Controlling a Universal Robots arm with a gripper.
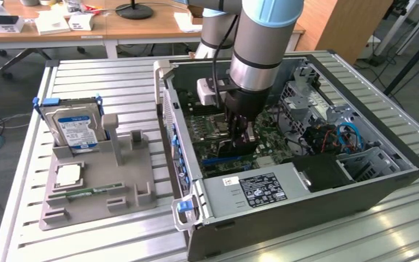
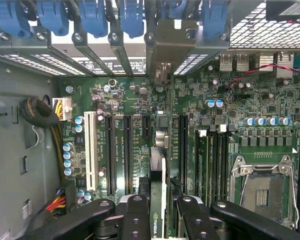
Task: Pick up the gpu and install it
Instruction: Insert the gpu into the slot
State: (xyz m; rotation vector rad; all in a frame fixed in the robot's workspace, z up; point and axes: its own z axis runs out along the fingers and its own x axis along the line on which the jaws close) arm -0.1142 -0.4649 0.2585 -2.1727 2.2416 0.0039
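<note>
The gpu [image 1: 240,148] is a dark flat card held upright inside the open computer case [image 1: 384,183], low over the green motherboard [image 1: 202,128]. My gripper [image 1: 239,130] is shut on its upper edge. The wrist view looks straight down the card, so the gpu [image 2: 158,175] appears as a thin strip between the black fingers [image 2: 135,216]. Its metal end bracket [image 2: 166,42] lies against the case's rear slot openings. The card runs between the long black expansion slots [image 2: 126,152]. Whether it is seated in a slot I cannot tell.
On the exterior view's left, a grey holder tray [image 1: 133,188] carries a blue-labelled hard drive [image 1: 77,128], a processor chip [image 1: 69,174] and a green memory stick [image 1: 85,192]. Inside the case are the power supply [image 1: 264,188], drive cages [image 1: 307,95], cables [image 1: 344,134] and blue slot clips [image 2: 92,15].
</note>
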